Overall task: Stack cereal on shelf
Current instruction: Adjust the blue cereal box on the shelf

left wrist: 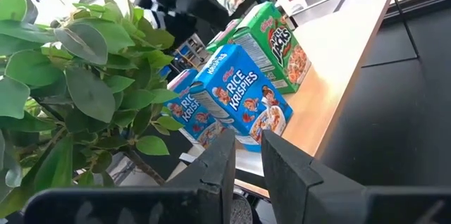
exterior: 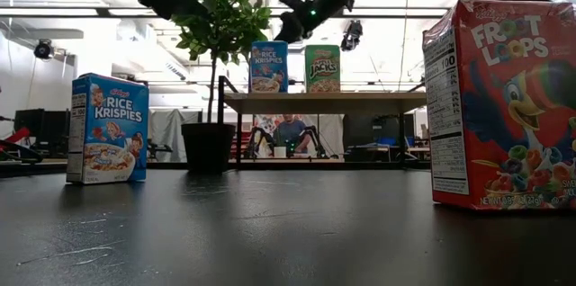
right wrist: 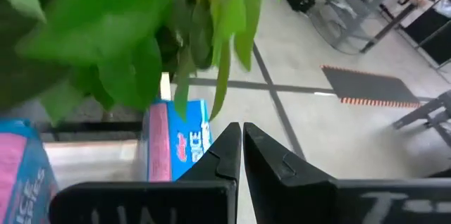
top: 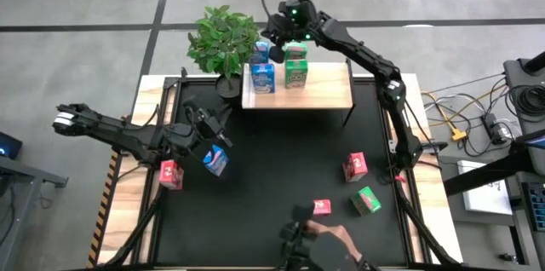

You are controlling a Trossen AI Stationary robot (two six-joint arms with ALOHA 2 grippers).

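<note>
Stacking is partway done, by my count. The shelf (top: pixel 328 96) at the far edge of the worktop (top: pixel 272 186) carries four cereal boxes in two short rows: a blue Rice Krispies box (top: pixel 262 77) at the front with a second blue box (top: pixel 261 51) behind it, and a green Apple Jacks box (top: pixel 295 73) with what looks like another green box (top: pixel 295 49) behind that. All stand upright on the half nearest the potted plant (top: pixel 223 39); the other half of the plank is bare.

Five boxes are left on the worktop:
- a third blue Rice Krispies box (top: pixel 215 161), upright, below the left hand
- a red box (top: pixel 171 174) near it, toward the left edge
- a red box (top: pixel 355 166) on the right side
- a red Froot Loops box (top: pixel 321 208) near the front edge
- a green box (top: pixel 368 200) just beside that one

Right hand (top: pixel 277 43): raised over the back of the shelf, close to the plant leaves, fingers pressed together, nothing in them.

Left hand (top: pixel 210 128): high over the worktop, facing the shelf. Fingers narrowly apart and empty; it does not touch the blue box below it.

A person's hand (top: pixel 334 237) shows at the front edge, near the Froot Loops box.

Judgement: a little under half placed, and the nearby blue box seems the likely next pick for the left hand
</note>
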